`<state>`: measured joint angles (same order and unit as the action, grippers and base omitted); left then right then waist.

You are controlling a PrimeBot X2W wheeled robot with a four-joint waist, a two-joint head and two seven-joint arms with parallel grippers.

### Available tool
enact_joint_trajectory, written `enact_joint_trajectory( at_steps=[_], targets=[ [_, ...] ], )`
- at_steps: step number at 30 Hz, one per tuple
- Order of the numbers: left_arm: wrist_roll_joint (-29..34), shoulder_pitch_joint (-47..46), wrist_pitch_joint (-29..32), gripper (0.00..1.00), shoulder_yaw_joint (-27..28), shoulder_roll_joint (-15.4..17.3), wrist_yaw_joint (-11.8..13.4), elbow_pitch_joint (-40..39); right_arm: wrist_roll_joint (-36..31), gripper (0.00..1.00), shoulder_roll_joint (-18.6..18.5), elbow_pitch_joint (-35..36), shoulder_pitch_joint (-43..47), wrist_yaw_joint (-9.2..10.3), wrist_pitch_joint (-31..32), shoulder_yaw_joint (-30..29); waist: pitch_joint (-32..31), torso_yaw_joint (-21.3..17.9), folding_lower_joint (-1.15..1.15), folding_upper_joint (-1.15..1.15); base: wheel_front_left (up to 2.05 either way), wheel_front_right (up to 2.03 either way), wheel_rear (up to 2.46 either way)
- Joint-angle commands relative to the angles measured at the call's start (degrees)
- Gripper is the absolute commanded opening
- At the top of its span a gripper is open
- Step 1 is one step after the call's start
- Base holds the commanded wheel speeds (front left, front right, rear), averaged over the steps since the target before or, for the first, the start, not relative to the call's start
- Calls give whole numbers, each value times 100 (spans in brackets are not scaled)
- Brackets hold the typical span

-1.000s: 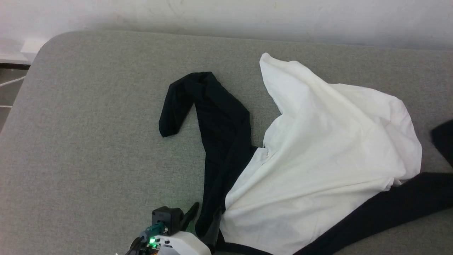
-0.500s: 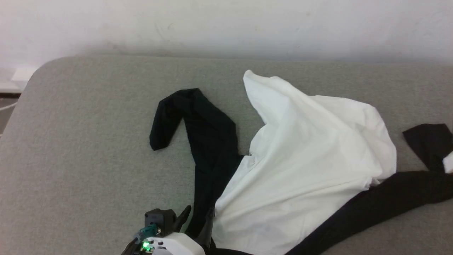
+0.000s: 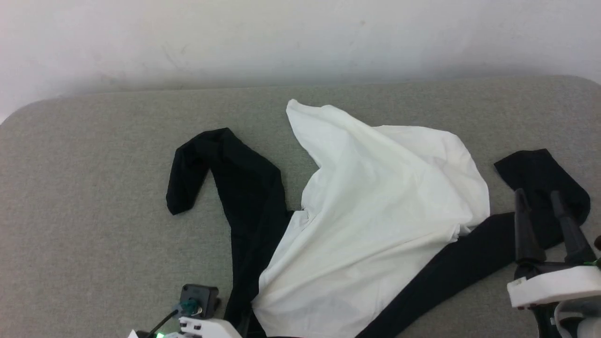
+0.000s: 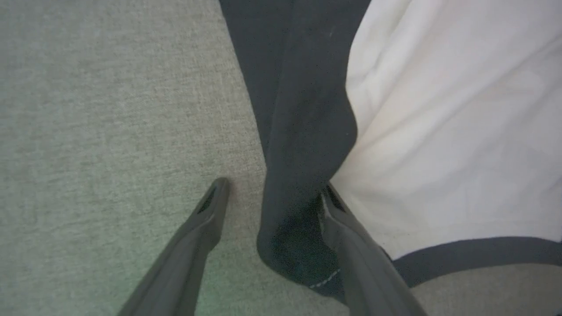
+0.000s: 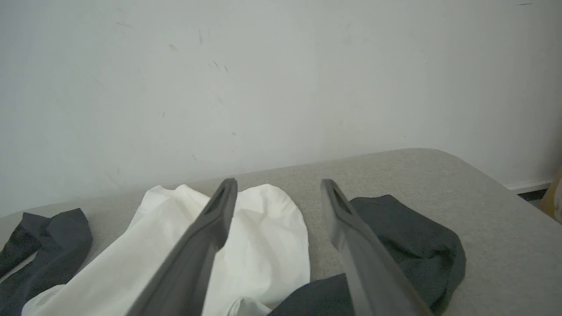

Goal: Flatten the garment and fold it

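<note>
step: flatten | garment crumpled on grey cushion | left gripper wide, straddling left-side sleeve, likely to pinch it | right gripper wide, empty, over right-side sleeve

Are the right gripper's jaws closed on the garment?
No, the right gripper holds its jaws wide apart, not gripping the garment.

Bare grey cushion wide across the left, garment sprawled over the middle and right, one black sleeve hooking out leftward, narrow bare strip along the far edge, white wall closing off the far side, bare corner far right.
</note>
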<state>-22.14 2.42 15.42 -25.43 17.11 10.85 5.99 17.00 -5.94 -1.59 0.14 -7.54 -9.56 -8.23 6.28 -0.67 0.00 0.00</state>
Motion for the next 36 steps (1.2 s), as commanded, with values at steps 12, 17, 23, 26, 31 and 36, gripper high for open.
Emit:
enact_joint_trajectory(
  at_steps=[12, 17, 23, 26, 31, 36],
  targets=[
    [-521, 457, 510, 100, -60, -105, -86, 51, -88, 100, 51, -121, 134, 5, 428, 235, -90, -123, 0, 0, 0, 0, 0],
    [-772, 292, 350, 0, -79, -265, -399, 256, -48, 100, -147, -143, 286, 5, 1063, 598, -23, -82, 0, 0, 0, 0, 0],
    [-703, 173, -241, 0, -41, -389, -460, 227, 657, 100, -633, 120, 763, 5, 2935, 1751, -131, 99, 0, 0, 0, 0, 0],
    [-672, 160, -401, 0, -79, -446, -478, 207, 1036, 100, -706, 271, 981, 5, 3885, 2100, -196, 214, 0, 0, 0, 0, 0],
    [-682, 126, -488, 0, -167, -542, -525, 242, 1147, 100, -496, 200, 1014, 5, 4591, 2205, -226, 408, 0, 0, 0, 0, 0],
    [-654, 64, -555, 0, -243, -594, -551, 258, 908, 100, -118, -197, 840, 5, 4698, 1907, -180, 578, 0, 0, 0, 0, 0]
  ],
)
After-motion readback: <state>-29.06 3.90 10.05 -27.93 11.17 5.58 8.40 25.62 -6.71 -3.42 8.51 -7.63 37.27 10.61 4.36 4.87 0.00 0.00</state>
